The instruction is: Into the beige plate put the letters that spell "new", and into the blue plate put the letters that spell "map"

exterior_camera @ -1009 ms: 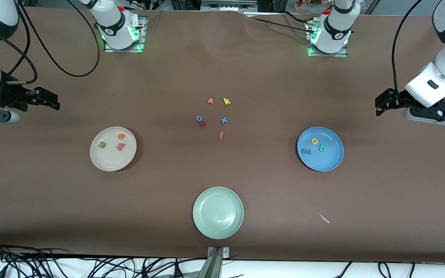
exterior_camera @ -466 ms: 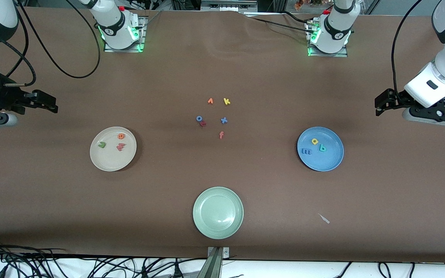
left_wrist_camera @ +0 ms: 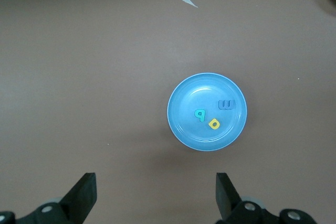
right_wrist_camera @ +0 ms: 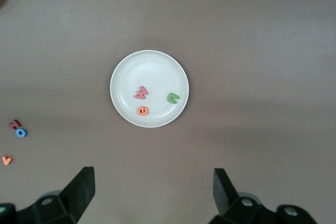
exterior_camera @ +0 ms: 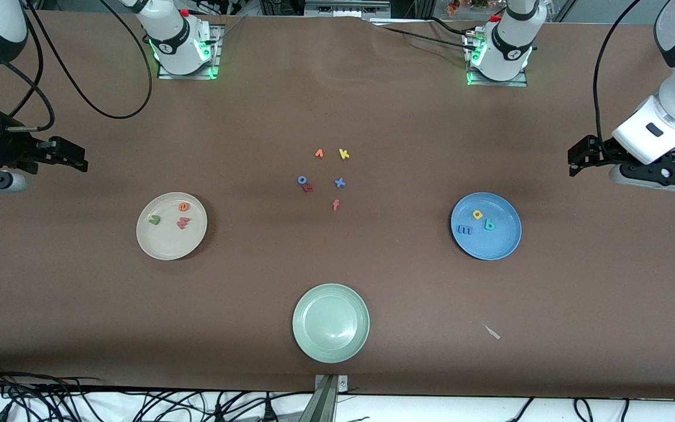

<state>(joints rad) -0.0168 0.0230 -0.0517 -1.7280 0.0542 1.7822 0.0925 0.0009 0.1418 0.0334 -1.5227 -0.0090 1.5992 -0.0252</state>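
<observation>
Brown table [exterior_camera: 372,281]: three plates [exterior_camera: 330,322], six plated letters [exterior_camera: 183,223], six loose letters [exterior_camera: 336,204].

The only readable signs are the foam letters themselves. In the beige plate [exterior_camera: 164,246] lie a green "n" [exterior_camera: 154,220], an orange "e" [exterior_camera: 183,206] and a pinkish-red "w" [exterior_camera: 183,223]. In the blue plate [exterior_camera: 498,246] lie a blue "m" [exterior_camera: 464,230], a yellow "a" [exterior_camera: 477,214] and a teal "p" [exterior_camera: 489,224]. On the table [exterior_camera: 337,88] lie a yellow "k" [exterior_camera: 344,154], a blue "x" [exterior_camera: 340,183], a blue "o" [exterior_camera: 302,180] and an orange-red "f" [exterior_camera: 336,204].

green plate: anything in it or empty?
Empty. The pale green plate shows only bare glaze in the front view; the loose letters lie on the table farther from the camera.
</observation>
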